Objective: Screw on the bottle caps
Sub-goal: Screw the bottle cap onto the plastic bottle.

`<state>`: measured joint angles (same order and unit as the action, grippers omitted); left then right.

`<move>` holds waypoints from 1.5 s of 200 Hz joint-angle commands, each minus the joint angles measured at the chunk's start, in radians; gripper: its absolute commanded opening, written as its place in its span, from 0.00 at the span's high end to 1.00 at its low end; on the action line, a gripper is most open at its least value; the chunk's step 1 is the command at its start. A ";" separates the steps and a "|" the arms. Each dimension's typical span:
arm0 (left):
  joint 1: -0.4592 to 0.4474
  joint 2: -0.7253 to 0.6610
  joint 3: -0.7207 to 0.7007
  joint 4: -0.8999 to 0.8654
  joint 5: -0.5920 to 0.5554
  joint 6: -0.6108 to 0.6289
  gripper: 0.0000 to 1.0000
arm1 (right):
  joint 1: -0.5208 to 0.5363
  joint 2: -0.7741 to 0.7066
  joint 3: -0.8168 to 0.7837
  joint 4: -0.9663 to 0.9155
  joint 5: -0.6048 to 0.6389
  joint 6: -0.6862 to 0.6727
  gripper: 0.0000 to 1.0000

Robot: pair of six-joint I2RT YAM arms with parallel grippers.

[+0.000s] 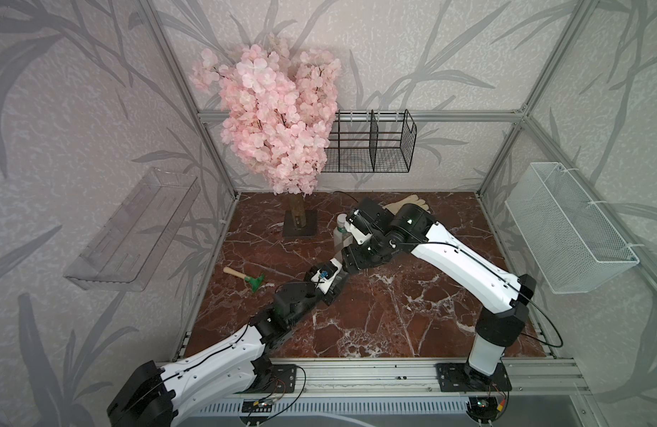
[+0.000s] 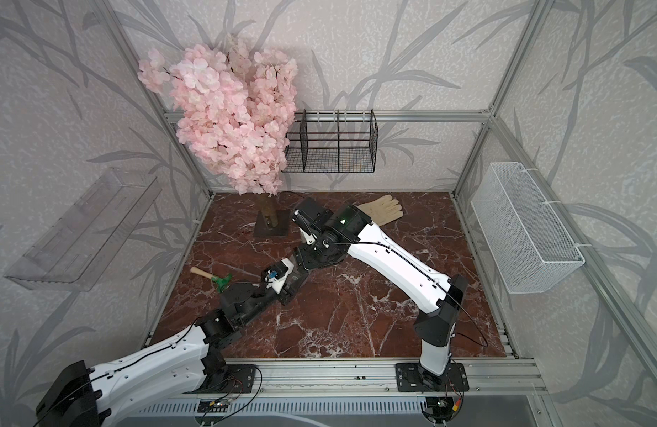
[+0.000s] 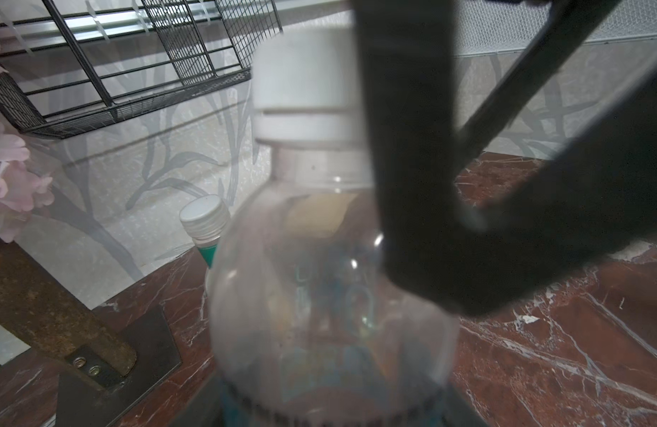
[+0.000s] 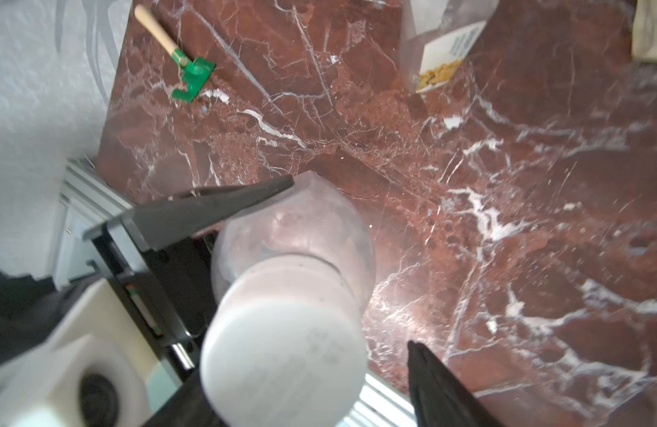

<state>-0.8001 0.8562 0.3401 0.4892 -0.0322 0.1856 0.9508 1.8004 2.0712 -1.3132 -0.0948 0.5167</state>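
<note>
Jaws of the right gripper (image 4: 304, 373) stood apart, holding nothing, with the white bottle cap (image 3: 301, 85) directly between them on the neck of the round clear bottle (image 4: 297, 229). That bottle stood upright, its long axis pointing straight up into the right gripper, so this arm was nearer the cap. Lower down, the left gripper (image 3: 330, 403) clamped the bottle's body from the side. Near it, the green-banded bottle (image 3: 208, 251) already looked capped.

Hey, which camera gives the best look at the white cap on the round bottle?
The left wrist view: the cap shows side-on, sitting on the neck of the round bottle. The right wrist view shows only its blurred flat top. In both top views the right arm hides it.
</note>
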 commanded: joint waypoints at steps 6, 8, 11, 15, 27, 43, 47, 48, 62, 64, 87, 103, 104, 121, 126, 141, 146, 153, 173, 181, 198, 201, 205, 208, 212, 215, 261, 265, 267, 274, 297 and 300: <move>0.004 -0.002 0.013 0.049 0.038 -0.014 0.44 | 0.003 -0.088 -0.006 -0.005 0.007 -0.232 0.10; 0.004 -0.002 0.014 0.047 0.045 -0.014 0.44 | 0.002 -0.090 -0.008 -0.004 0.008 -0.246 0.08; 0.004 0.000 0.015 0.044 0.054 -0.015 0.44 | 0.002 -0.090 -0.009 -0.002 0.011 -0.279 0.05; 0.004 0.002 0.017 0.042 0.067 -0.015 0.44 | 0.000 -0.117 -0.014 0.002 0.018 -0.310 0.02; 0.004 0.010 0.020 0.039 0.106 -0.015 0.44 | -0.001 -0.157 -0.047 0.021 0.031 -0.440 0.01; 0.003 0.019 0.023 0.035 0.145 -0.017 0.44 | -0.011 -0.220 -0.118 0.058 -0.006 -0.601 0.01; 0.004 0.020 0.023 0.033 0.154 -0.017 0.44 | -0.015 -0.236 -0.139 0.071 -0.023 -0.636 0.01; 0.004 0.021 0.023 0.033 0.157 -0.016 0.44 | -0.017 -0.241 -0.146 0.075 -0.029 -0.644 0.01; 0.004 0.027 0.026 0.031 0.187 -0.017 0.44 | -0.036 -0.302 -0.227 0.123 -0.123 -0.744 0.01; 0.004 0.028 0.026 0.031 0.191 -0.017 0.44 | -0.053 -0.310 -0.239 0.129 -0.138 -0.763 0.01; 0.003 0.031 0.027 0.031 0.245 -0.019 0.44 | -0.128 -0.382 -0.346 0.168 -0.302 -0.927 0.01; 0.004 0.032 0.030 0.031 0.300 -0.021 0.44 | -0.169 -0.409 -0.390 0.183 -0.398 -1.022 0.01; 0.004 0.032 0.030 0.031 0.303 -0.021 0.44 | -0.172 -0.411 -0.392 0.183 -0.404 -1.028 0.01; 0.004 0.038 0.033 0.032 0.369 -0.027 0.44 | -0.223 -0.422 -0.426 0.192 -0.502 -1.122 0.01; 0.004 0.041 0.034 0.031 0.386 -0.030 0.44 | -0.232 -0.423 -0.433 0.194 -0.518 -1.147 0.01; 0.004 0.052 0.045 0.018 0.456 -0.031 0.44 | -0.265 -0.427 -0.463 0.201 -0.589 -1.236 0.01; 0.004 0.058 0.049 0.010 0.475 -0.032 0.44 | -0.274 -0.427 -0.470 0.201 -0.612 -1.265 0.01; 0.004 0.064 0.057 -0.001 0.497 -0.038 0.44 | -0.288 -0.430 -0.486 0.206 -0.644 -1.308 0.01; 0.004 0.078 0.071 -0.025 0.540 -0.044 0.44 | -0.307 -0.428 -0.497 0.205 -0.696 -1.384 0.01; 0.004 0.080 0.074 -0.028 0.545 -0.050 0.44 | -0.311 -0.426 -0.497 0.188 -0.715 -1.430 0.01; 0.004 0.085 0.073 -0.027 0.559 -0.055 0.44 | -0.310 -0.424 -0.506 0.180 -0.733 -1.489 0.01; 0.004 0.086 0.073 -0.027 0.561 -0.056 0.44 | -0.311 -0.424 -0.510 0.180 -0.735 -1.502 0.01; 0.004 0.087 0.073 -0.027 0.563 -0.056 0.44 | -0.311 -0.423 -0.513 0.180 -0.738 -1.508 0.01; 0.004 0.089 0.073 -0.025 0.565 -0.056 0.44 | -0.312 -0.423 -0.516 0.180 -0.741 -1.515 0.01; 0.004 0.091 0.074 -0.026 0.569 -0.058 0.44 | -0.311 -0.423 -0.519 0.178 -0.742 -1.523 0.01; 0.004 0.092 0.074 -0.026 0.570 -0.057 0.44 | -0.311 -0.422 -0.521 0.178 -0.744 -1.530 0.01; 0.004 0.116 0.080 -0.029 0.584 -0.061 0.44 | -0.311 -0.411 -0.530 0.200 -0.722 -1.558 0.11; 0.004 0.116 0.080 -0.027 0.584 -0.061 0.44 | -0.311 -0.411 -0.530 0.203 -0.718 -1.558 0.13; 0.004 0.116 0.081 -0.027 0.584 -0.061 0.44 | -0.311 -0.409 -0.530 0.205 -0.716 -1.558 0.14; 0.003 0.116 0.080 -0.026 0.583 -0.061 0.44 | -0.311 -0.407 -0.530 0.208 -0.709 -1.557 0.16; 0.004 0.114 0.078 -0.027 0.582 -0.059 0.44 | -0.311 -0.390 -0.525 0.199 -0.696 -1.555 0.20; 0.003 0.113 0.079 -0.027 0.581 -0.059 0.44 | -0.311 -0.386 -0.524 0.196 -0.695 -1.554 0.20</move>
<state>-0.7982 0.9718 0.3885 0.4477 0.5289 0.1364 0.6422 1.3937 1.5433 -1.1156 -0.7925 -1.0229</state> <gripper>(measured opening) 0.590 0.816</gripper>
